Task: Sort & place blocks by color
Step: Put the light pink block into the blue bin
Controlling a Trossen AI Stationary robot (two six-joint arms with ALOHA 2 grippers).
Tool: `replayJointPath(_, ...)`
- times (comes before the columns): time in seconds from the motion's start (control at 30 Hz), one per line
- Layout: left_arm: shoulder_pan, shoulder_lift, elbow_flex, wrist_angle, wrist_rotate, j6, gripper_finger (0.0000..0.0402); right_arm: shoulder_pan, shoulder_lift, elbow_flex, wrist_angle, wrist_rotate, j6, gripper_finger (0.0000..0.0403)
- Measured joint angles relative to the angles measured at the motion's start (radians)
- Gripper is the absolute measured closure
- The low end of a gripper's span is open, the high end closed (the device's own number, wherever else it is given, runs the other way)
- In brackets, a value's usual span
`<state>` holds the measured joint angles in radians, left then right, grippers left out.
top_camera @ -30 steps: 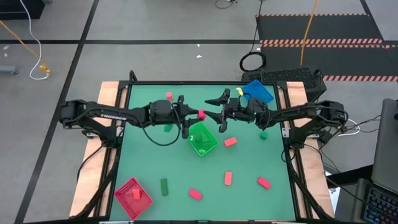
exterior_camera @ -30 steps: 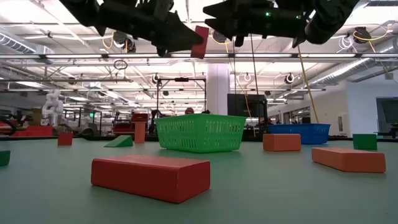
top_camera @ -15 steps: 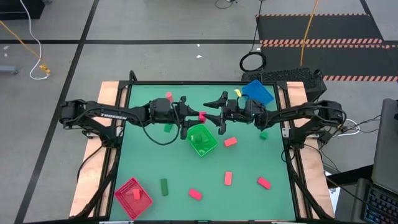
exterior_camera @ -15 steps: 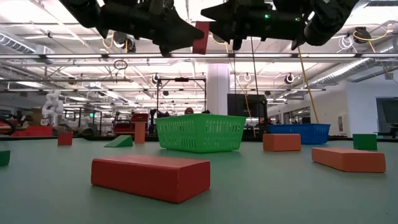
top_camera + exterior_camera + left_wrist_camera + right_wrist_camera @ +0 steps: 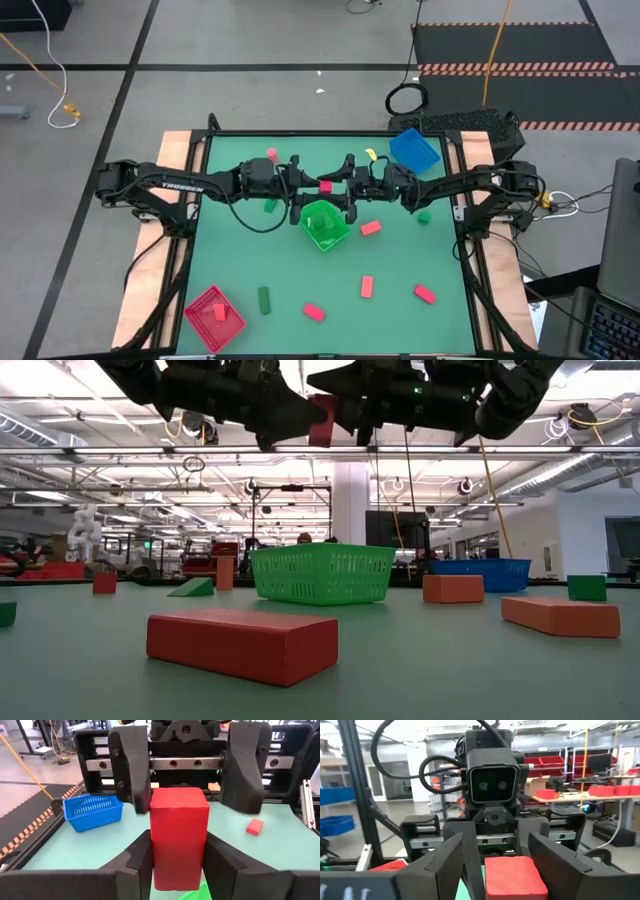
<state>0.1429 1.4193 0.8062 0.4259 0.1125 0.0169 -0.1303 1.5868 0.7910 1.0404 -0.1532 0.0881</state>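
Observation:
A red block (image 5: 179, 835) hangs high over the table, just beyond the far rim of the green bin (image 5: 323, 225). My left gripper (image 5: 317, 187) is shut on it, reaching in level from the left. My right gripper (image 5: 339, 186) faces it from the right and is open. Its two fingers (image 5: 131, 770) stand on either side of the block's far end; I cannot tell whether one of them touches it. In the low view the block (image 5: 322, 420) shows taller than wide between the two dark grippers. My left gripper pinches the red block between its two fingers, on two opposite sides (image 5: 153, 862) at the end nearest that arm. The fingers come level from the table's left. The block is lifted clear, and its other end sticks out toward my right gripper.
Loose red blocks (image 5: 371, 228) and green blocks (image 5: 264, 300) lie scattered over the green mat. A red bin (image 5: 213, 317) with a red block inside stands at the near left. A blue bin (image 5: 414, 148) stands at the far right.
My right gripper has moved toward the table's left and slightly down, closing in on the red block until its open fingers stand around the block's far end. My left gripper and the block have stayed in place.

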Motion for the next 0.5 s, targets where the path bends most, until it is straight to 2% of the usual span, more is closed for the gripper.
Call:
replayJointPath(0.27,0.001,0.0,0.0,-0.004,0.013,-0.007,0.0272,0.0,0.002,0.0,-0.032,-0.004,-0.029,0.0204)
replayJointPath(0.5,0.0,0.0,0.0,-0.005,0.018,0.012,0.0271,-0.001,0.002,0.0,-0.049,-0.001,-0.106,0.0281)
